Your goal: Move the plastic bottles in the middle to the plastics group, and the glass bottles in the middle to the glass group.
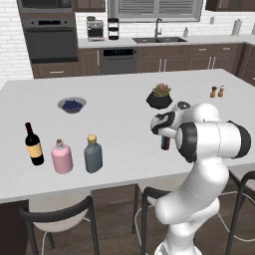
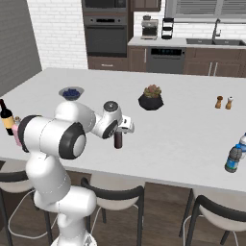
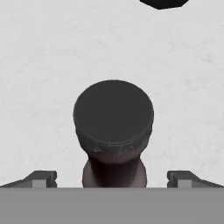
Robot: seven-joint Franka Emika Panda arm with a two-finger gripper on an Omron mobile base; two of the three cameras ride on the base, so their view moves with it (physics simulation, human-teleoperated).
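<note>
A slim dark brown glass bottle [image 1: 165, 143] [image 2: 118, 140] stands mid-counter near the front edge. In the hand view I look straight down on its dark cap [image 3: 113, 114]. My gripper [image 3: 112, 177] [image 1: 164, 134] [image 2: 118, 131] hangs just above it, open, one fingertip on each side of the neck, touching nothing. At the left stand the yellow-labelled wine bottle [image 1: 34, 144] [image 2: 6, 116], the pink glass bottle [image 1: 62, 157] and the grey flask [image 1: 92, 154] in a row. Two plastic bottles [image 2: 234, 157] stand at the far right.
A dark potted plant [image 1: 159, 96] [image 2: 151, 97] sits behind the brown bottle. A bowl of blueberries [image 1: 71, 104] lies at the back left, and salt and pepper shakers [image 1: 217, 91] at the back right. Stools [image 1: 60, 219] line the counter's front edge.
</note>
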